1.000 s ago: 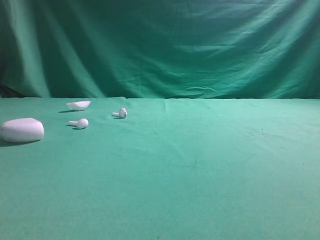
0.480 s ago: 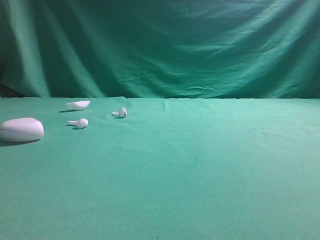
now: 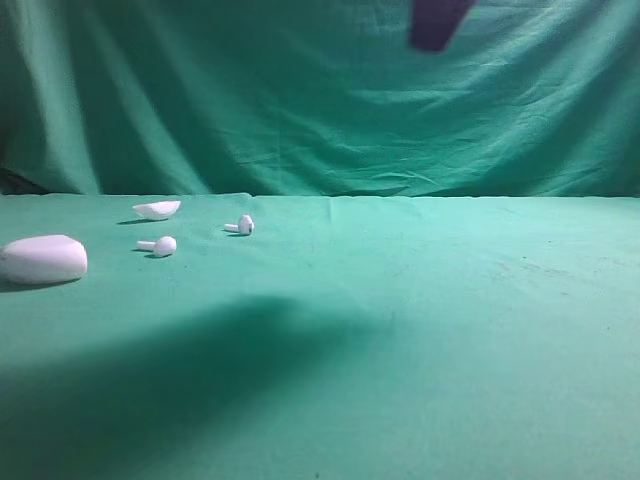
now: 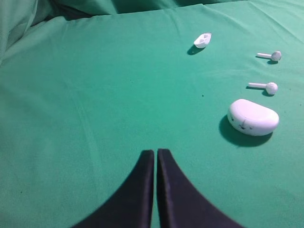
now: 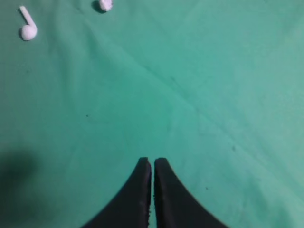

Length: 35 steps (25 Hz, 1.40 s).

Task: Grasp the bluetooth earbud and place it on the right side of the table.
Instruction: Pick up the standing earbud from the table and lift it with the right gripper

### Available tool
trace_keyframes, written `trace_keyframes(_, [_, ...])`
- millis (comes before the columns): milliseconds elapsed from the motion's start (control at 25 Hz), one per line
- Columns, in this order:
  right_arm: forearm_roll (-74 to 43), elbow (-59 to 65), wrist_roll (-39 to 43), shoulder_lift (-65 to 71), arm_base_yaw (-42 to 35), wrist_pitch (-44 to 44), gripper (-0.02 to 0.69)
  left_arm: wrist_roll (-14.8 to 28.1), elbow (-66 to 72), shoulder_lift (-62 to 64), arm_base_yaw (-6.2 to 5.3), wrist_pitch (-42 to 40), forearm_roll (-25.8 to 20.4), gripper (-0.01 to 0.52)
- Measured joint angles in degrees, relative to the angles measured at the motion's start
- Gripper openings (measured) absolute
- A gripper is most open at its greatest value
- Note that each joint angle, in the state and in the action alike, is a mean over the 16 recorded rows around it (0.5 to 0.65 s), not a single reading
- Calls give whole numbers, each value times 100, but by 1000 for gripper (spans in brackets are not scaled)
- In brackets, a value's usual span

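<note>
The bluetooth earbud (image 3: 243, 226), tiny and white with a dark spot on its head, lies on the green table (image 3: 450, 330) at the back left. It also shows in the left wrist view (image 4: 270, 56) and, cut by the top edge, in the right wrist view (image 5: 105, 4). My right gripper (image 5: 152, 160) is shut and empty, high above the cloth; its dark tip (image 3: 437, 22) hangs at the top of the exterior view, far from the earbud. My left gripper (image 4: 155, 151) is shut on nothing, low over the cloth and short of the white things.
A twin white earbud (image 3: 160, 246) (image 4: 266, 87) (image 5: 27, 26) lies just left of the target. The pebble-shaped white case (image 3: 43, 259) (image 4: 253, 117) sits at the far left, a small white lid (image 3: 157, 210) (image 4: 203, 40) behind it. A broad shadow covers the front left cloth.
The dark tip of my right gripper has come into the top of the exterior view, and a wide shadow has fallen over the front left of the table. The white things have not moved.
</note>
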Motion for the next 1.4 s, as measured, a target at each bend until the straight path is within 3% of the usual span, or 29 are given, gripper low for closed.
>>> trace_keyframes(160, [5, -1393, -7, 1328, 371, 512, 85, 0, 0, 0, 0, 0, 0, 0])
trace_keyframes(400, [24, -3267, 14, 2985, 684, 1017, 236, 0, 0, 0, 0, 0, 0, 0])
trace_keyframes(720, [55, -4582, 115, 4246, 792, 936, 406, 0, 0, 0, 0, 0, 0, 0])
trace_keyframes(1120, [79, -4784, 199, 4686, 809, 410, 441, 0, 0, 0, 0, 0, 0, 0])
trace_keyframes(1400, [84, -4807, 155, 4816, 871, 299, 401, 0, 0, 0, 0, 0, 0, 0])
